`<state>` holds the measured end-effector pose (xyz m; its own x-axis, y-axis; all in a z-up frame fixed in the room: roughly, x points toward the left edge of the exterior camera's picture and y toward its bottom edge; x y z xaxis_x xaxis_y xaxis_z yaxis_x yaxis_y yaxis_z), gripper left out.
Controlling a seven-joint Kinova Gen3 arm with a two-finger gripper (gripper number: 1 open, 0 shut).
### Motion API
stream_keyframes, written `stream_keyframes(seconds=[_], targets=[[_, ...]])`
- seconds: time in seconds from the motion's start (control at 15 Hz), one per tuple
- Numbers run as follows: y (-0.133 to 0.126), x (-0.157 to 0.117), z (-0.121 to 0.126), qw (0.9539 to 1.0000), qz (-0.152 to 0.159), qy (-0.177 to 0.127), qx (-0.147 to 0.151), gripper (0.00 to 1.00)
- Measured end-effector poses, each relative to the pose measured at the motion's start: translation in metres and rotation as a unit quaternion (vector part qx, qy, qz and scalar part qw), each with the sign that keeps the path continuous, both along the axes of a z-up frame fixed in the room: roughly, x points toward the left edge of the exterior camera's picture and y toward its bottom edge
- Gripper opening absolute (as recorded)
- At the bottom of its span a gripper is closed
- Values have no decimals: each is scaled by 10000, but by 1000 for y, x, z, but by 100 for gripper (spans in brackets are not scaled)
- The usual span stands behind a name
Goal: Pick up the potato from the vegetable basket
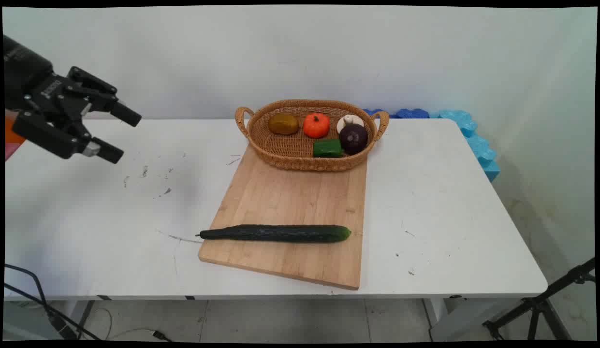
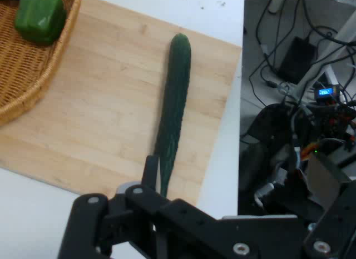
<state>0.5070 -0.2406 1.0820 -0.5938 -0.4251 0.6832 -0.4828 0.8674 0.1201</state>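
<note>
My gripper (image 1: 122,136) hangs open and empty above the table's left end, well left of everything else. A long dark green cucumber (image 1: 278,233) (image 2: 173,103) lies across the near part of a wooden cutting board (image 1: 290,198) (image 2: 100,114). In the hand view one black finger (image 2: 150,170) shows just before the cucumber's stem end. A wicker basket (image 1: 300,159) (image 2: 28,81) rests on the board's far end. It holds a green pepper (image 1: 328,148) (image 2: 39,17), an orange pumpkin (image 1: 315,125), a brown potato (image 1: 283,123), a purple onion (image 1: 353,137) and a white bulb (image 1: 349,121).
Blue foam pieces (image 1: 474,140) line the table's back right corner. A black tripod (image 1: 546,304) stands on the floor at the lower right, and cables (image 1: 38,295) hang at the lower left. Past the table's edge the hand view shows electronics and wiring (image 2: 300,131).
</note>
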Motion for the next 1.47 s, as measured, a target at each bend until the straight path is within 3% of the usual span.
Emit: stream_keyframes(seconds=[0.4,0.67,1.0,1.47], targets=[[-45,-24,1,9989,428,-24,-180,100],[-97,-55,-2,9965,773,-165,-283,100],[-173,-85,-21,9914,1067,-625,-428,100],[-256,-107,-57,9844,1113,-1259,-523,100]])
